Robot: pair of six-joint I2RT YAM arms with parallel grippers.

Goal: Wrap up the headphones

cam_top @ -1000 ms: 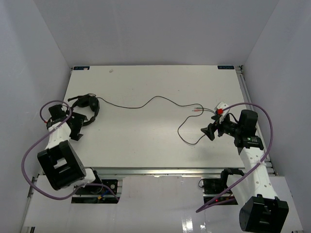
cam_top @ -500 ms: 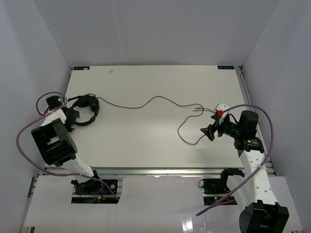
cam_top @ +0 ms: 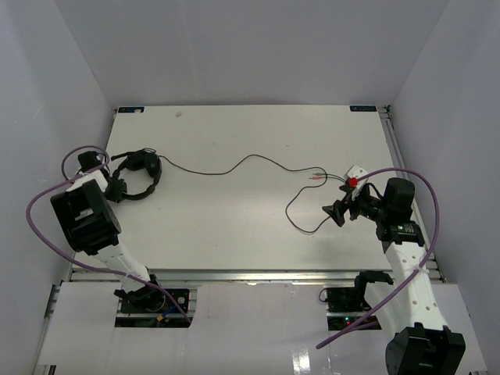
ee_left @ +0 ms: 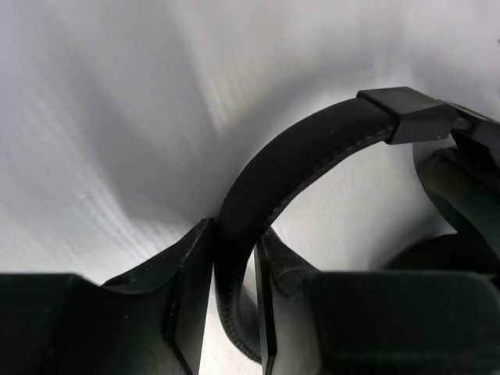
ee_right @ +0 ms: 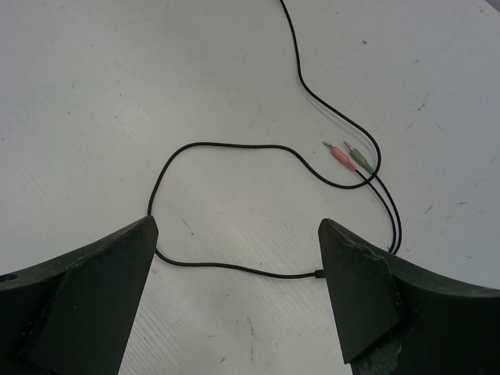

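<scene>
The step in hand is judged to be the opening one: the headset is being secured at one end while the loose lead is left lying at the other, and no wrapping has yet been done. The headphones (cam_top: 137, 175) lie at the left edge of the tabletop (cam_top: 234, 234), in the middle left of the overhead view. Their cord (cam_top: 250, 158) is stretched out across the white surface toward the right. There it doubles back in a loose loop and ends in two plugs (ee_right: 348, 155), one pink and one green, in the upper right of the right wrist view.

The left tool (ee_left: 232, 238) is closed about the arched headband, which is seen passing between its two fingers with no gap on either side. The grip appears firm, though how hard it presses cannot be told from so close a view.

The right tool (ee_right: 234, 234) is spread wide and holds nothing. It is poised above the loop of cord, which is framed between its fingers but is not touched by them.

For the next move, the left tool would need to carry the headset by its band toward the middle of the tabletop, while the right tool stays about where it is. The cord could then be carried back and wound round the headset while the band is kept pinned. A cord this thin, lying flat, could easily be missed.

No container of any kind is seen in these views.
</scene>
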